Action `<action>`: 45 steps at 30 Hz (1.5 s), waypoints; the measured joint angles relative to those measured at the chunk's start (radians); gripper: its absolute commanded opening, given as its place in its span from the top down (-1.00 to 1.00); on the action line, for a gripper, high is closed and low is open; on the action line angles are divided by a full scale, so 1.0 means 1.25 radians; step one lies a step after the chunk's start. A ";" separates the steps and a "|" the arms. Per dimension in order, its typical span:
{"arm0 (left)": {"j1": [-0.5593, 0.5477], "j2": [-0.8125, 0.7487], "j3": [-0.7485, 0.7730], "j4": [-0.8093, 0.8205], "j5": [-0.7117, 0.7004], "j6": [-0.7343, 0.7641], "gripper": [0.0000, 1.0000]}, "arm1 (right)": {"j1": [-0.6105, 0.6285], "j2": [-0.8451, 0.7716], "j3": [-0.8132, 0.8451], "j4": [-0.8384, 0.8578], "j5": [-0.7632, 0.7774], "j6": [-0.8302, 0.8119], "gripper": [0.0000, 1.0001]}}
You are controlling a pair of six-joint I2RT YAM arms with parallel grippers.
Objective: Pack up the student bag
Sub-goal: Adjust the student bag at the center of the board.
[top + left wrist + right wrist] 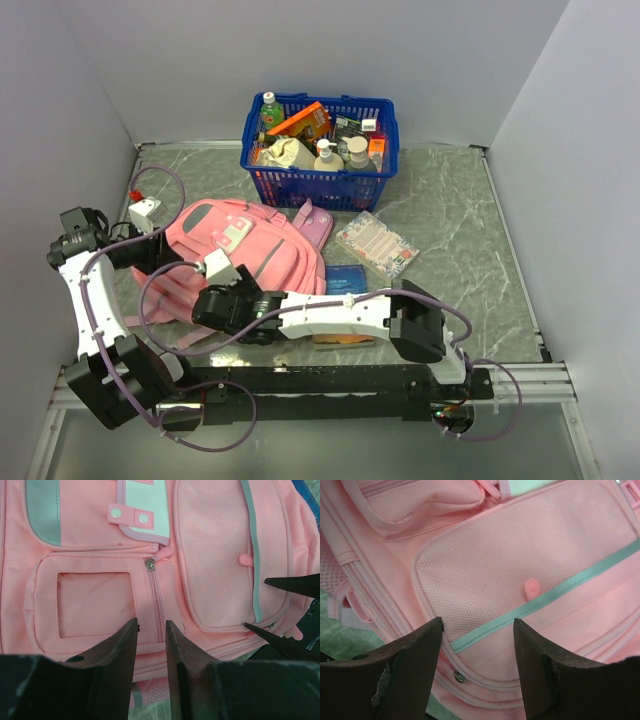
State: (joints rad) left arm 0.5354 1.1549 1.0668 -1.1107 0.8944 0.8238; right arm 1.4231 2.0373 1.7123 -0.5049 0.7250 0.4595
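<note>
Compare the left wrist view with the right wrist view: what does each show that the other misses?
Only the left wrist view: the student bag's front window panel, the snap tab above it, and the right gripper reaching in from the right edge. Only the right wrist view: a pink strap loop at the bag's edge over a clear patch of green table; the left view has a sliver at most. Both: the mesh pocket with its grey-green trim and small pink tab, seen past the camera's own parted jaws.

Looked like a robotics lab cell: plain white panels (330, 50) beyond the right claw (477, 625), aluminium rail (525, 383) behind it.
</note>
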 measured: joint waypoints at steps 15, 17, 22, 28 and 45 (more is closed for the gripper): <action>0.000 0.000 0.000 0.013 -0.002 -0.005 0.31 | 0.023 -0.050 -0.122 0.117 -0.093 -0.072 -0.34; 0.000 0.000 0.000 0.013 -0.002 -0.005 0.31 | 0.023 -0.050 -0.117 0.109 -0.093 -0.073 -0.34; 0.000 0.000 0.000 0.016 -0.002 -0.006 0.31 | 0.022 -0.042 -0.079 0.073 -0.081 -0.072 -0.32; 0.000 0.000 -0.001 0.023 -0.002 -0.006 0.31 | 0.016 -0.028 -0.032 0.018 -0.044 -0.060 -0.25; -0.156 -0.013 -0.023 -0.069 0.049 0.194 0.35 | -0.002 -0.270 -0.316 -0.039 -0.066 0.174 -0.10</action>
State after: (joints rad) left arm 0.3405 1.1389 1.0382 -1.1969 0.9562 1.0660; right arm 1.4200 1.6993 1.3174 -0.5541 0.6430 0.6769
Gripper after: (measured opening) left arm 0.327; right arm 0.552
